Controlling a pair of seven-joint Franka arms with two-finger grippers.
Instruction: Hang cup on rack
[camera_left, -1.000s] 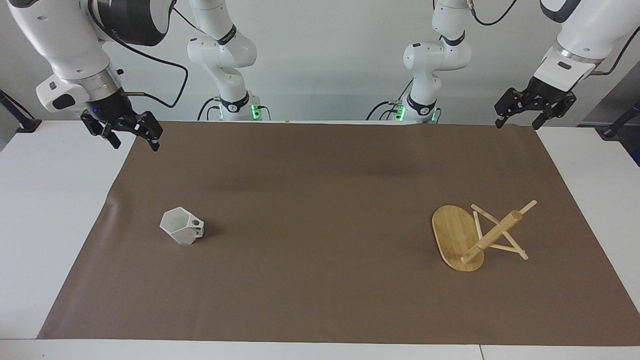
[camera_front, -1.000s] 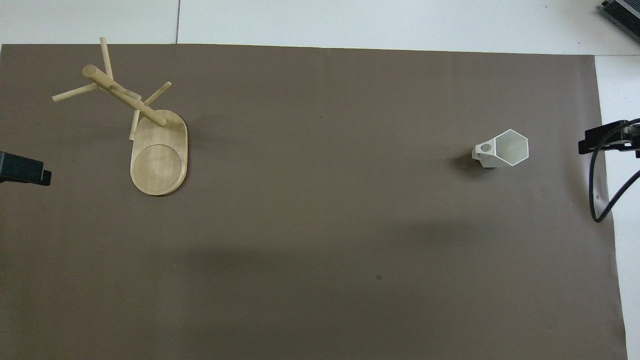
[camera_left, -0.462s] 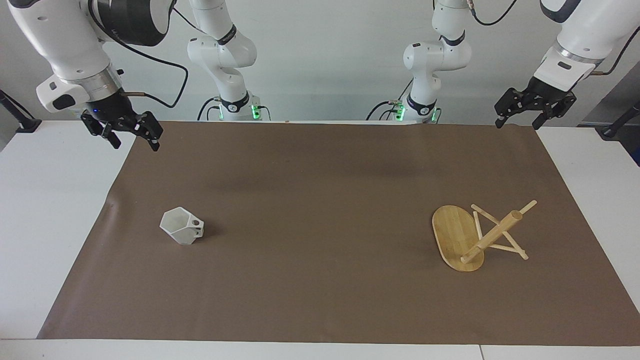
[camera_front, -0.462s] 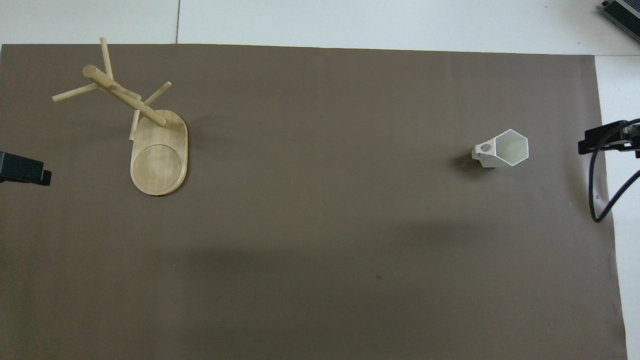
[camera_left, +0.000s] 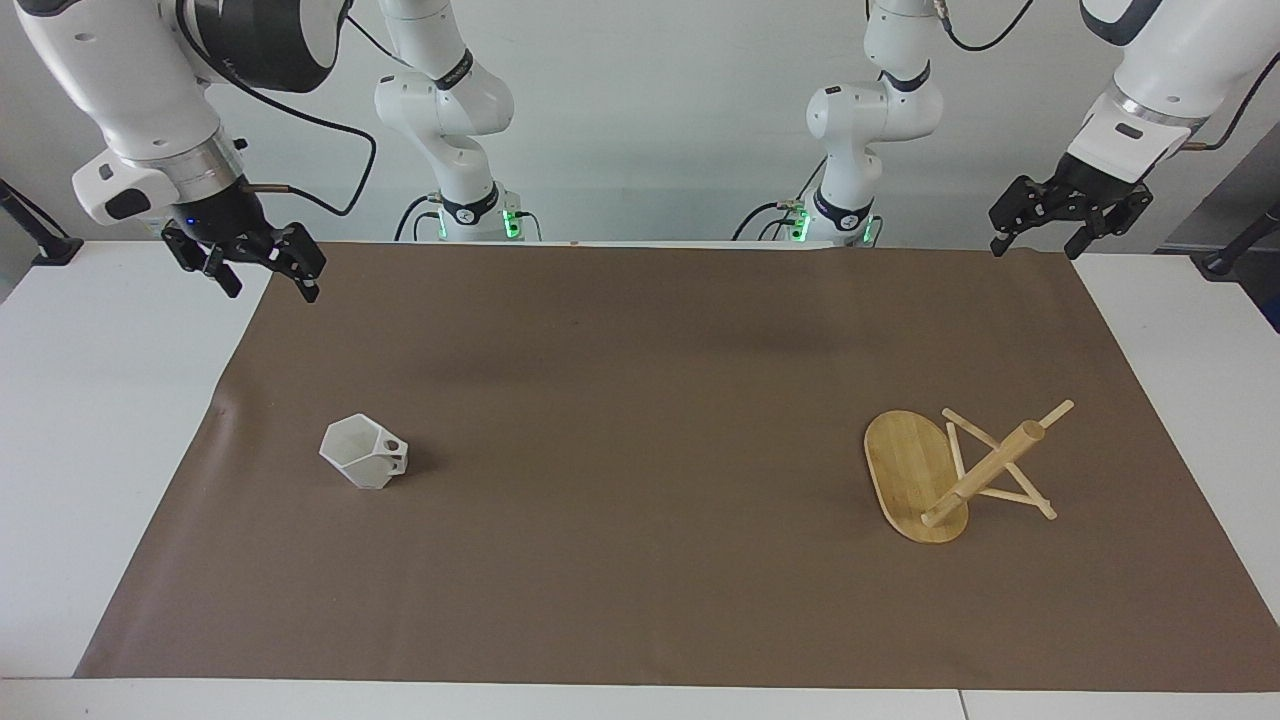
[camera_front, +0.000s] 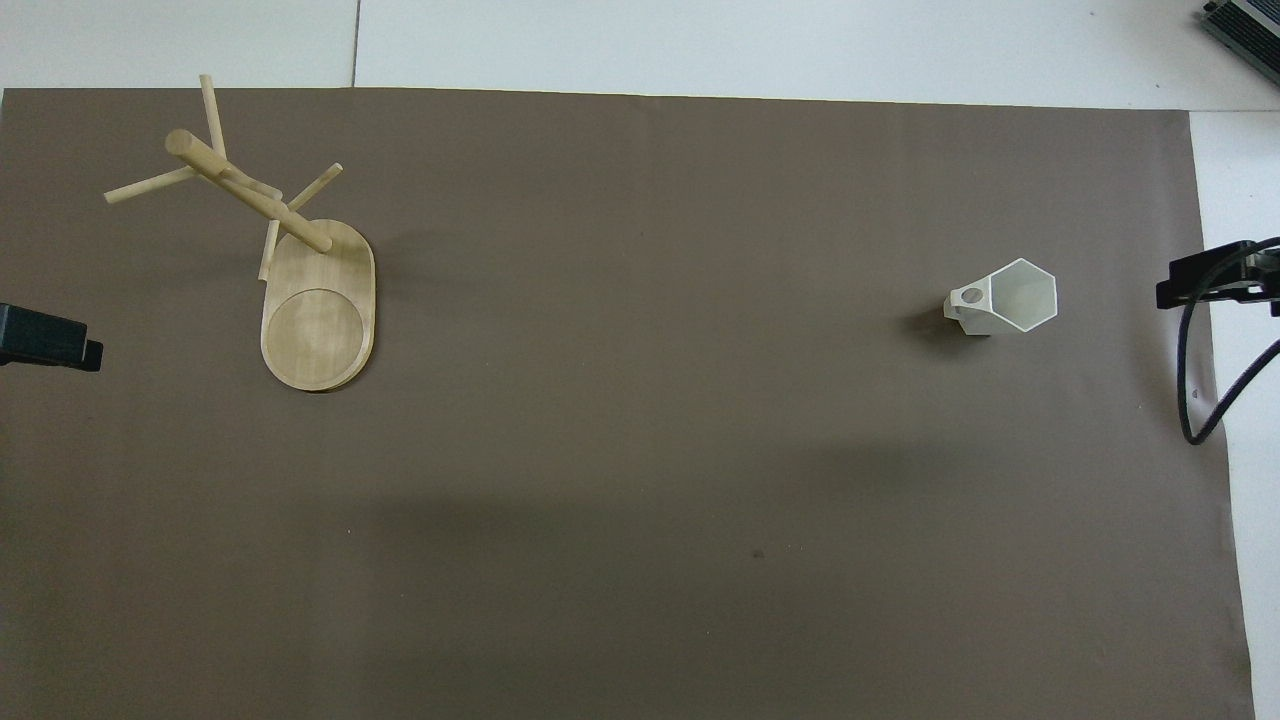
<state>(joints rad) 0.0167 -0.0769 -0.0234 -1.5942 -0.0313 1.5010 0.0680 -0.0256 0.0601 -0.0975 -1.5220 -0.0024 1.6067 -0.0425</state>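
Note:
The white faceted cup (camera_left: 365, 452) (camera_front: 1005, 298) stands mouth up on the brown mat toward the right arm's end, its pierced handle turned toward the table's middle. The bamboo rack (camera_left: 950, 470) (camera_front: 300, 290) stands upright toward the left arm's end, its pegs bare. My right gripper (camera_left: 270, 288) hangs open and empty over the mat's side edge, well apart from the cup. My left gripper (camera_left: 1035, 250) hangs open and empty over the mat's other side edge, apart from the rack. Overhead, only the edge of each gripper shows.
A brown mat (camera_left: 640, 400) covers most of the white table (camera_left: 90, 420). A black cable (camera_front: 1195, 400) loops down from the right gripper beside the mat's edge. A dark device (camera_front: 1245, 25) sits at the table's corner farthest from the robots.

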